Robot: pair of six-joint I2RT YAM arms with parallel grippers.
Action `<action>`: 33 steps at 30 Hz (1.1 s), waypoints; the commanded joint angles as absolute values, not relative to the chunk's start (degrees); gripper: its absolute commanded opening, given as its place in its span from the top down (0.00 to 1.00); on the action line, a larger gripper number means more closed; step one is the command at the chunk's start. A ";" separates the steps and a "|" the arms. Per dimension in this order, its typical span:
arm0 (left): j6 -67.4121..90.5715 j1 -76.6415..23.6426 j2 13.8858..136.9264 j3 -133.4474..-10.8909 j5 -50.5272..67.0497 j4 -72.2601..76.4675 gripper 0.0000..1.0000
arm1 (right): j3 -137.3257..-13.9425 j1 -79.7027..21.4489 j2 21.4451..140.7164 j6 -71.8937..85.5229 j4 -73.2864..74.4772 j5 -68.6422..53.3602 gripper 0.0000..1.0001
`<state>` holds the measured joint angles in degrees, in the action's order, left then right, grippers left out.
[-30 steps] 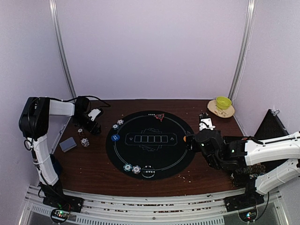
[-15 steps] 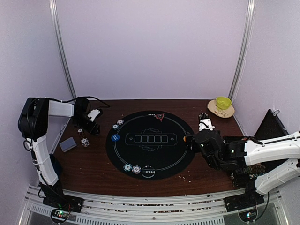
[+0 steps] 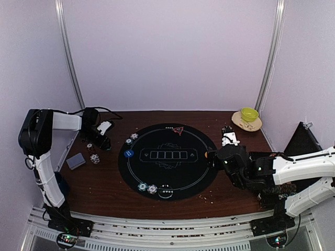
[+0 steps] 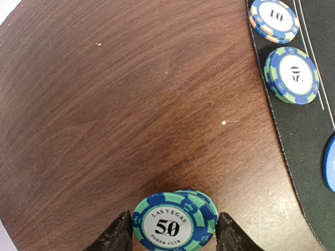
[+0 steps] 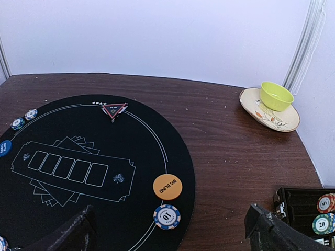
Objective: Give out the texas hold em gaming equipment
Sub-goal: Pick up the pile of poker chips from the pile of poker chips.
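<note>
Logging the stack of 50 chips [image 4: 175, 225]: it sits on the counter [image 4: 131, 104] just left of the black mat [image 4: 309, 157]. The left gripper [image 4: 172, 236] flanks it closely; I cannot tell whether it is clamped. On the mat are the blue button [image 3: 129, 154], orange button [image 5: 167, 186], red triangle [image 5: 113, 110] and several chips [image 3: 147, 187]. The card deck [image 3: 76, 160] lies left of the mat, undealt. The right gripper [image 5: 170, 238], right of the mat, gapes empty. I judge it roughly half done.
</note>
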<state>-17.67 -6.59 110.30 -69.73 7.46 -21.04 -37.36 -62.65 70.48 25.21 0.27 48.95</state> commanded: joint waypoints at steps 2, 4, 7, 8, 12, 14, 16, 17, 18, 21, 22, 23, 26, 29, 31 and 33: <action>-18.60 -6.59 108.81 -69.42 7.66 -19.74 0.47 | -39.01 -63.10 71.00 24.71 0.84 50.41 0.00; -18.46 -6.57 108.70 -69.43 7.66 -19.77 0.49 | -38.98 -63.12 71.01 24.70 0.86 50.53 0.00; -18.51 -6.55 108.56 -69.35 7.70 -19.74 0.49 | -38.98 -63.12 71.11 24.70 0.79 50.54 0.00; -18.51 -6.52 108.47 -69.35 7.72 -19.73 0.51 | -39.00 -63.12 71.10 24.70 0.80 50.54 0.00; -18.72 -6.76 107.94 -69.04 7.37 -19.62 0.56 | -39.06 -63.13 71.10 24.70 0.79 50.54 0.00; -18.88 -6.91 107.57 -68.79 7.03 -19.66 0.58 | -39.03 -63.16 71.08 24.70 0.79 50.54 0.00; -18.98 -7.15 106.97 -68.44 6.67 -19.43 0.62 | -39.11 -63.11 71.10 24.70 0.80 50.49 0.00; -19.03 -7.25 106.62 -68.32 6.34 -19.39 0.62 | -39.03 -63.12 71.10 24.70 0.79 50.53 0.00; -19.06 -7.40 106.29 -68.14 6.10 -19.28 0.62 | -39.07 -63.15 71.10 24.70 0.79 50.54 0.00; -19.07 -7.70 105.15 -67.79 5.38 -19.01 0.65 | -39.04 -63.12 71.10 24.74 0.81 50.54 0.00; -19.07 -7.78 104.78 -67.62 5.22 -18.97 0.66 | -39.08 -63.17 71.06 24.65 0.79 50.54 0.00; -19.14 -7.99 104.53 -67.53 5.05 -18.93 0.67 | -39.10 -63.16 71.10 24.64 0.79 50.54 0.00; -19.40 -8.78 103.78 -67.04 4.57 -18.96 0.67 | -39.05 -63.15 71.23 24.59 0.81 50.54 0.00; -20.04 -10.83 102.38 -66.16 4.16 -18.96 0.67 | -39.16 -63.18 71.37 24.72 0.79 50.69 0.00; -20.64 -12.74 101.08 -65.34 4.39 -18.92 0.67 | -39.05 -63.11 71.29 24.82 0.83 51.03 0.00; -21.40 -15.05 99.56 -64.45 4.98 -19.02 0.67 | -38.90 -63.13 71.07 25.10 0.88 51.42 0.00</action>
